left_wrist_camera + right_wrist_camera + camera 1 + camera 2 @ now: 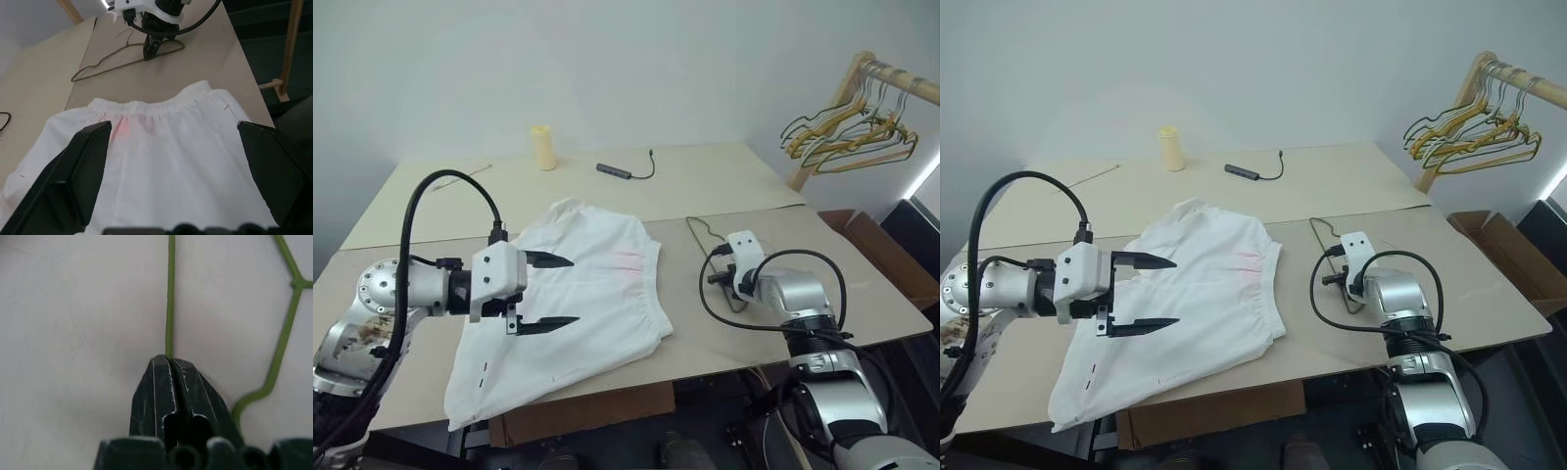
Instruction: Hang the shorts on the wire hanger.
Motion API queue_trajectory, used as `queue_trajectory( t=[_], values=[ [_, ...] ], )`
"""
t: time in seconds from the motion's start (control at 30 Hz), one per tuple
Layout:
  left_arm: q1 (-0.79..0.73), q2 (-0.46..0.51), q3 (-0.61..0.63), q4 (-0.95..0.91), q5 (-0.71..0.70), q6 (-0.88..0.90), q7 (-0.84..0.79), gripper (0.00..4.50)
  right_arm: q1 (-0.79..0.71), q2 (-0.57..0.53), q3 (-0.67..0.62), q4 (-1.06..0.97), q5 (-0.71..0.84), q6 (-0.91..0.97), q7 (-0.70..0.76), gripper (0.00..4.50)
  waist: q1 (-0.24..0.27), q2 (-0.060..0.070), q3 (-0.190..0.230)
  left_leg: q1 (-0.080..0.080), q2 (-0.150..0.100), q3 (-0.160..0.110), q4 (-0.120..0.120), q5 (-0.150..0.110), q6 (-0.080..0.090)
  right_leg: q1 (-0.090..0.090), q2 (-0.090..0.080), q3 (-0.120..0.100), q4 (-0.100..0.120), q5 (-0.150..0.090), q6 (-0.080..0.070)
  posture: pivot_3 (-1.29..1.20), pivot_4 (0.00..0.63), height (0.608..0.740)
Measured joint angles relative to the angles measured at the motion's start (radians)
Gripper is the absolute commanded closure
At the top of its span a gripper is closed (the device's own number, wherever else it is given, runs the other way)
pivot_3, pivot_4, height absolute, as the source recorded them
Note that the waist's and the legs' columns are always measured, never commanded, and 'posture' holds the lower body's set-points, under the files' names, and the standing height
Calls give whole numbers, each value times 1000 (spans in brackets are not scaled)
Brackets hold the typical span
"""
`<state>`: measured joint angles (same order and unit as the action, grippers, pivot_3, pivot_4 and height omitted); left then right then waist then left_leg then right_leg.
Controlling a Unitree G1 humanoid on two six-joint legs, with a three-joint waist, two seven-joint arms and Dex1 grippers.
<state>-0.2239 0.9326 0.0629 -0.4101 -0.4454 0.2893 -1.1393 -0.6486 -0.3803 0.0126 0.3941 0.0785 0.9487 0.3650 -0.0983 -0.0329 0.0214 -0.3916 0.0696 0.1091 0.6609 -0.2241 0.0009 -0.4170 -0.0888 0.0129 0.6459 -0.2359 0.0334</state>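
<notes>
Shorts [573, 299] lie flat mid-tabletop [862, 294], under the left tool [551, 291], its fingers spread wide, touching nothing. Beside the waistband, toward the right edge, the right tool [169, 363] pinches the wire hanger [170, 293].

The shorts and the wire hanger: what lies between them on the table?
Nothing: bare table separates the shorts from the wire hanger, shown in the left wrist view.

White shorts [578, 304] with pink marks; green wire hanger [169, 298]
</notes>
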Motion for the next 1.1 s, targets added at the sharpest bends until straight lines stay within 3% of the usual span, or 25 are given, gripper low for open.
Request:
queue_trajectory(
  t=[0.2, 0.43, 0.63, 0.77, 0.9, 1.1],
  values=[
    [-98, -123, 2, -5, -67, 155, 153, 0, 20, 11, -6, -31, -16, -10, -27, 4462, 0, -1, -1, 1, 0, 0, 0, 0, 0, 2, 0, 0, 0, -1, 3, -49, 0, 740],
    [-166, -468, 112, 80, -459, 543, 524, 0, 83, 26, -16, -286, 13, -82, -3, 4462, -2, 0, 0, -3, -1, -6, 0, 0, 0, -2, 0, 1, 0, -1, 6, -56, 0, 740],
    [-219, -674, 243, 186, -742, 645, 830, 0, 117, 38, 0, -508, 52, -233, 59, 4462, 1, 0, 0, -4, -2, -13, 0, 0, 0, -1, 0, 0, -1, 1, 1, -55, 0, 740],
    [-241, -737, 280, 216, -853, 635, 946, 0, 161, 19, 78, -617, 51, -352, 127, 4462, 1, 0, 0, -5, -3, -12, 0, 0, 0, -1, 0, -1, -3, 1, 1, -60, 0, 740],
    [-253, -742, 280, 215, -872, 618, 971, 0, 182, 1, 130, -671, 14, -479, 151, 4462, 1, 0, 0, -5, -3, -9, 0, 0, 0, 0, 0, -2, -4, 1, 1, -59, 0, 740],
    [-278, -737, 247, 209, -797, 543, 970, 0, 228, -25, 180, -692, -37, -616, 178, 4462, 3, -1, 0, -5, -3, -9, 0, 0, 0, 1, 0, -3, -5, 2, 0, -53, 0, 740]
  ],
)
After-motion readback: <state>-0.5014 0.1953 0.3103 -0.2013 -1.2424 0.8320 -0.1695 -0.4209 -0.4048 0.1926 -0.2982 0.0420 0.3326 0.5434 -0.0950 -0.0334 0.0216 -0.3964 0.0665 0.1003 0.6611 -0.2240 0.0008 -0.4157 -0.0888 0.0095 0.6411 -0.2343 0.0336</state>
